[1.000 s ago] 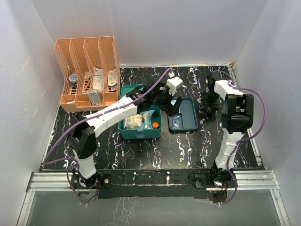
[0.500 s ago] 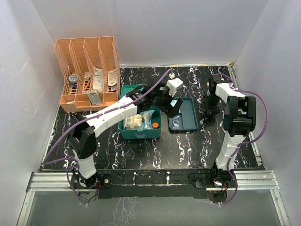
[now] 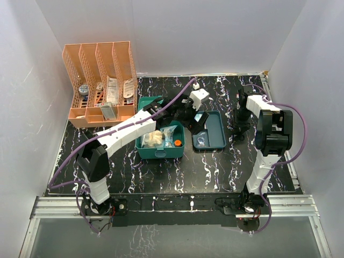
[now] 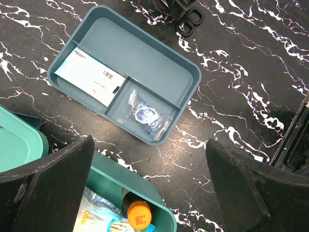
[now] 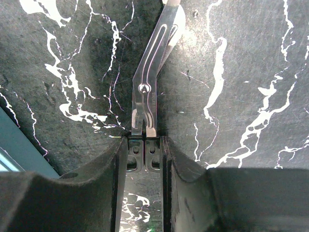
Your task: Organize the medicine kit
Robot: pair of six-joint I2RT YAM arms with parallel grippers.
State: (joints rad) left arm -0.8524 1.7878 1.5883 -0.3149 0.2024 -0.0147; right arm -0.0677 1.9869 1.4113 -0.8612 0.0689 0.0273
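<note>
On bench (image 3: 215, 166): 1 medicine kit, 1 insert tray, 1 file rack, 1 pair of scissors, 2 arms.
Medicine kit (image 3: 161, 152): sat mid-bench with its lid open and stood just left of the tray.
Kit contents: 1 beige bundle (image 3: 153, 138), 1 orange-capped bottle (image 4: 139, 217), plus clear bags I couldn't count.
Insert tray (image 4: 145, 53): was out of the kit, flat on the bench, with 3 compartments.
Tray contents: 1 white packet (image 4: 89, 77) in the mid-sized section, 1 clear bag (image 4: 147, 116) in the small one.
File rack (image 3: 102, 59): orange with 4 tall slots, sat at the rear left well apart from the tray; its items were too small to name.
Left end effector (image 4: 149, 142): jaws were spread wide and held nothing, hanging over the gap between kit and tray.
Right end effector (image 5: 145, 145): fingers were closed in against both sides of the scissors' black handles.
Scissors (image 5: 147, 87): lay flat on the bench right of the tray, blades pointing away from the fingers.
Top view only: showed the rack, the whole kit and both arms; the right arm hid the scissors.
Left wrist only: showed the packet's barcode, the tray divider and the scissor handle loops at the frame's top edge.
Right wrist only: showed the blades, the pivot screw and the finger contact.
</note>
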